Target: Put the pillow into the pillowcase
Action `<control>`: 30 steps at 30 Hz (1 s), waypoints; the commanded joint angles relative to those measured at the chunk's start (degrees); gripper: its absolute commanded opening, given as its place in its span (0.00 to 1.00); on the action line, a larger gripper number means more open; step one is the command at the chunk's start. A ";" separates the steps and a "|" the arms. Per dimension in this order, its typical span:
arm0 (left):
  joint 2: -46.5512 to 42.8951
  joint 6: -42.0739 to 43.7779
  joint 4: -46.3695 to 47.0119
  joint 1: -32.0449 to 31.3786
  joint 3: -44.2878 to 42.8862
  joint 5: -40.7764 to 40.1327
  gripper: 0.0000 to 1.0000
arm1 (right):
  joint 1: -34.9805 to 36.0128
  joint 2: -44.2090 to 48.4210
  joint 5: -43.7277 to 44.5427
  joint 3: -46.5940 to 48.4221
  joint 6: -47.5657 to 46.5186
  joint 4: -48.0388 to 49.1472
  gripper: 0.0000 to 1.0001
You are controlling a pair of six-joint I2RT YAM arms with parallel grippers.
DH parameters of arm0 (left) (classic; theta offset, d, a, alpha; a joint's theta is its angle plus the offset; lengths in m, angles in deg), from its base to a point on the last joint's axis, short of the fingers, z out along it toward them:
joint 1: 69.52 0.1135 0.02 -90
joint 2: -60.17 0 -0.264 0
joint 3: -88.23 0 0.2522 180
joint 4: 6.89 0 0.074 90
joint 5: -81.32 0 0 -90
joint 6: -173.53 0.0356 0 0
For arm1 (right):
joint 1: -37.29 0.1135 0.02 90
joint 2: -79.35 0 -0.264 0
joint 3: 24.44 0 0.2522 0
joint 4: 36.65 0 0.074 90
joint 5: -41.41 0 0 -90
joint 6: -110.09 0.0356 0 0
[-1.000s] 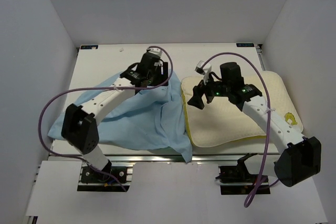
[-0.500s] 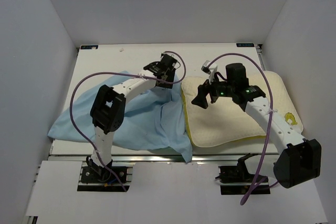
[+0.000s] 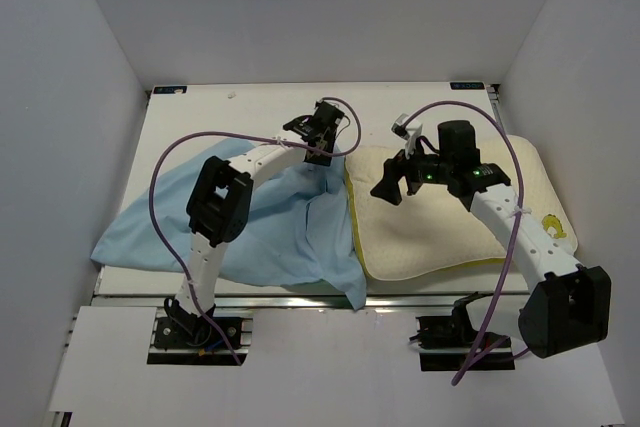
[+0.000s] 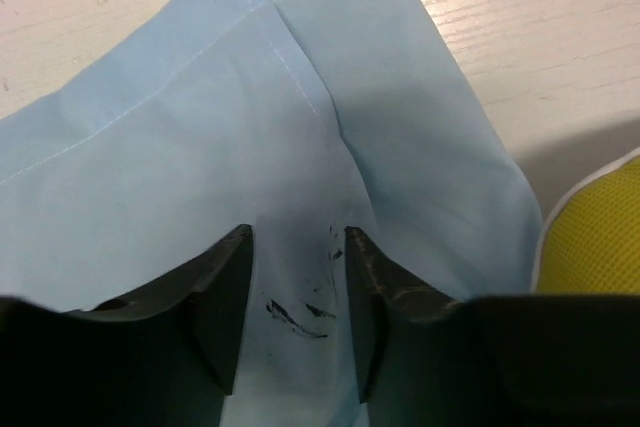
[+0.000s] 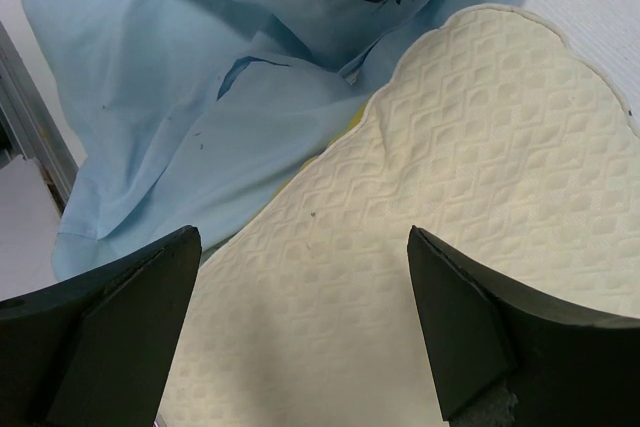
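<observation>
Compared with a second ago, the left gripper (image 3: 322, 133) is found closer to the pillow (image 3: 440, 232), at its far left corner, and the left elbow is now folded upright. The right gripper (image 3: 388, 187) is shifted only slightly, farther onto the pillow.

The pillow is laid flat on the table (image 3: 200, 117). The pillowcase (image 3: 270, 232) is spread limp directly to the left of the pillow, with its near right flap lapped against the pillow's left edge. No part of the pillow is yet enclosed.

The left fingers are held partly apart and lowered over the blue cloth beside a stitched seam (image 4: 300, 72); no fold is pinched between them. The right fingers are spread wide above the pillow's left half, and nothing is held.

The pillowcase is judged thin, light and floppy, so it is likely to be dragged or bunched rather than lifted cleanly. A single layer at the hemmed edge beside the pillow's far left corner is best taken, so that the opening can be raised, though which edge is the mouth cannot be told for certain. The pillow is judged thick, springy and light, with a grippy quilted face. It is better pinched at the rim of its left edge and slid leftward into the opened sack.
</observation>
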 commanded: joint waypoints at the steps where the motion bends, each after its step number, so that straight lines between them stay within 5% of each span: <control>1: -0.72 -0.23 0.39 -0.14 -0.16 0.96 0.50 | -0.47 0.83 -1.80 -1.03 0.30 1.35 0.89; 15: -3.87 0.56 -2.06 0.65 -2.00 0.26 0.00 | -0.55 2.84 -1.72 -0.50 -1.28 -0.93 0.89; 30: -22.15 1.79 -1.89 1.35 5.90 10.35 0.00 | -0.55 2.23 6.00 -0.76 0.47 2.83 0.90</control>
